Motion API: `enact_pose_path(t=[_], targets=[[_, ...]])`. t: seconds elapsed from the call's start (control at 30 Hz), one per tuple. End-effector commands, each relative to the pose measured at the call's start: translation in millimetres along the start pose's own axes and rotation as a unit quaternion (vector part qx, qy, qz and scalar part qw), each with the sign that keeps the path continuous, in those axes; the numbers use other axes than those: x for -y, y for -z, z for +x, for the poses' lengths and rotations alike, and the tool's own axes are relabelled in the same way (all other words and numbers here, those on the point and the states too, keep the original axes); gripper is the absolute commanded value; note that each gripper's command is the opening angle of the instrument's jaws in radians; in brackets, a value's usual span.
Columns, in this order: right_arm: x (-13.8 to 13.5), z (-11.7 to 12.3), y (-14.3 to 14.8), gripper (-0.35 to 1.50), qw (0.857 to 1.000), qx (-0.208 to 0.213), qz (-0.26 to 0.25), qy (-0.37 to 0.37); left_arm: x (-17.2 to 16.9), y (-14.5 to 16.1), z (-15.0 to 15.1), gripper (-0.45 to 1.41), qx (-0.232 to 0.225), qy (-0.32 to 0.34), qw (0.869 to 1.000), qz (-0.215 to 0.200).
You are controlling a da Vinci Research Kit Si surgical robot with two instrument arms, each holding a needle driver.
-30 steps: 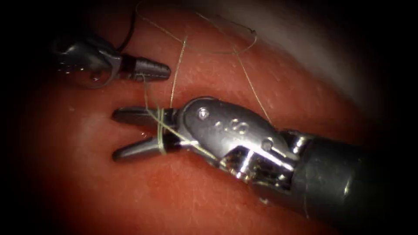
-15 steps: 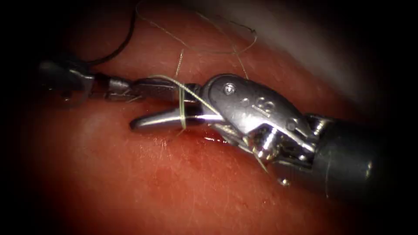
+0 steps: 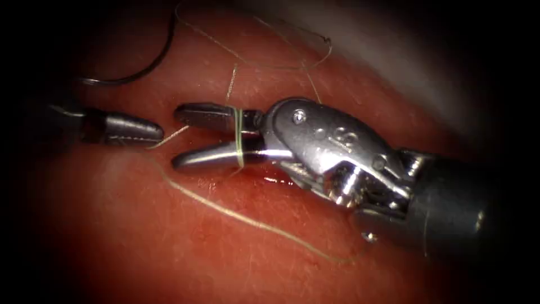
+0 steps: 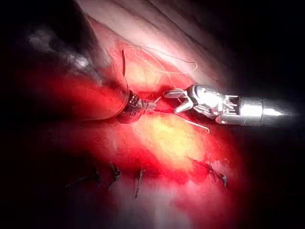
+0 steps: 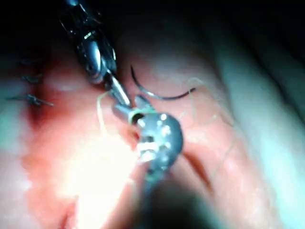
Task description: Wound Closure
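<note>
My right tool [image 3: 178,137] comes in from the right with its jaws open and nothing between them. A loop of pale thread [image 3: 238,138] is wound around both jaws. My left tool [image 3: 155,134] lies just left of them, jaws shut on the thread at their tip. From there a strand [image 3: 253,223] trails down and right across the tissue [image 3: 169,247]. The dark curved needle [image 3: 147,66] lies free on the tissue at the upper left, held by neither tool. The needle [image 5: 157,94] also lies beside the right tool [image 5: 127,110] in the right wrist view.
Slack thread [image 3: 281,66] loops over the tissue behind the tools. A little red fluid [image 3: 275,180] sits under the right tool. Several finished stitches [image 4: 114,174] cross the cut in the left wrist view, and stitches [image 5: 33,81] also appear in the right wrist view.
The right tool rose and shifted right, keeping the loop on its jaws. The left tool reached in to the right tool's jaws, then drew back left with thread; a strand now lies across the tissue.
</note>
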Motion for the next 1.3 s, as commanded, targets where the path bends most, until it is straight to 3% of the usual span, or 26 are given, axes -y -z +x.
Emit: enact_pose_path(t=[0.03, 0.33, 0.57, 0.6, 0.8, 0.93, 0.97, 1.1, 1.3], targets=[[-0.4, -0.2, -0.7, 0.37, 1.000, -0.001, -0.002, 0.001, -0.9, -0.8, 0.0, -0.35, 0.001, 0.003, 1.000, 0.000], [-1.3, -0.1, -0.4, 0.32, 0.999, -0.008, -0.049, -0.008, -3.2, -2.0, 2.6, -0.35, 0.000, 0.000, 1.000, 0.000], [-1.2, -0.7, 0.7, 0.42, 0.991, -0.010, -0.122, -0.056, -3.0, -3.1, 3.1, -0.35, 0.003, 0.004, 1.000, 0.002], [-1.0, -1.1, 0.6, 0.51, 0.988, -0.012, -0.136, -0.070, -2.9, -3.6, 3.2, -0.35, 0.002, 0.005, 1.000, 0.001], [-0.5, -1.6, 0.4, 0.52, 0.986, -0.025, -0.140, -0.088, -2.5, -5.8, 3.5, -0.35, -0.005, 0.008, 1.000, -0.001], [-0.3, -1.6, 0.8, 0.61, 0.981, -0.036, -0.168, -0.089, -2.9, -6.5, 4.2, -0.35, -0.011, 0.009, 1.000, -0.003], [-0.4, -1.6, 1.0, 0.74, 0.978, -0.041, -0.182, -0.093, -3.1, -6.5, 4.7, -0.35, -0.014, 0.008, 1.000, -0.005], [-0.8, -1.4, 1.7, 0.99, 0.970, -0.052, -0.216, -0.096, -3.5, -6.3, 5.3, -0.35, -0.018, 0.007, 1.000, -0.007], [-0.9, -1.5, 1.8, 0.98, 0.965, -0.041, -0.241, -0.092, -3.5, -6.2, 5.3, -0.35, -0.024, 0.012, 1.000, -0.010]])
